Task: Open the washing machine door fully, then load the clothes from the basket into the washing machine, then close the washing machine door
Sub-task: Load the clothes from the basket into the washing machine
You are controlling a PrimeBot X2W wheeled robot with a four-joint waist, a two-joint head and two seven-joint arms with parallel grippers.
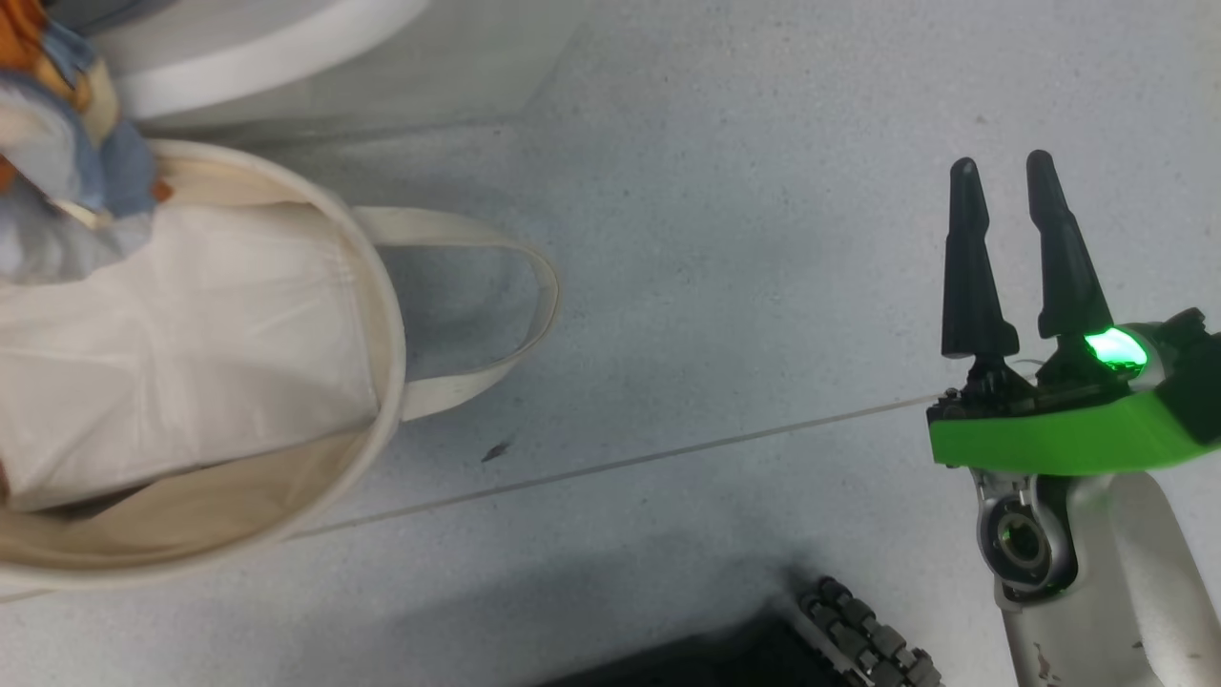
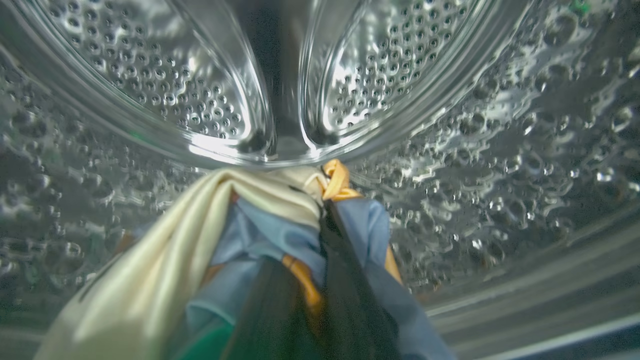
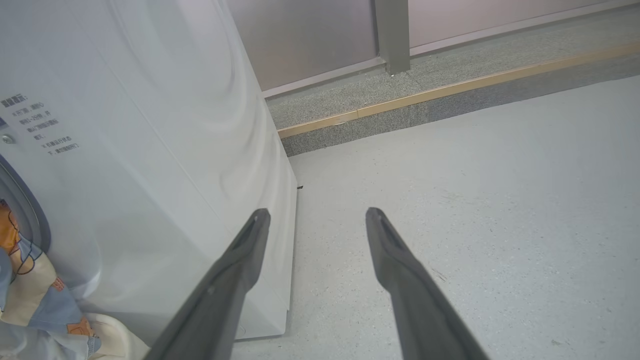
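Left jaws, closed on the patchwork garment (image 2: 260, 235), point deep into the drum (image 2: 150, 75). The cloth trails back behind them, out of the washer (image 3: 150, 150) and down toward the basket (image 1: 386, 315). Right jaws hang open over the floor (image 3: 500, 200), well apart.

Black tapered pincer (image 1: 1002, 164); green wrist (image 1: 1049, 439); pale forearm (image 1: 1135, 572)
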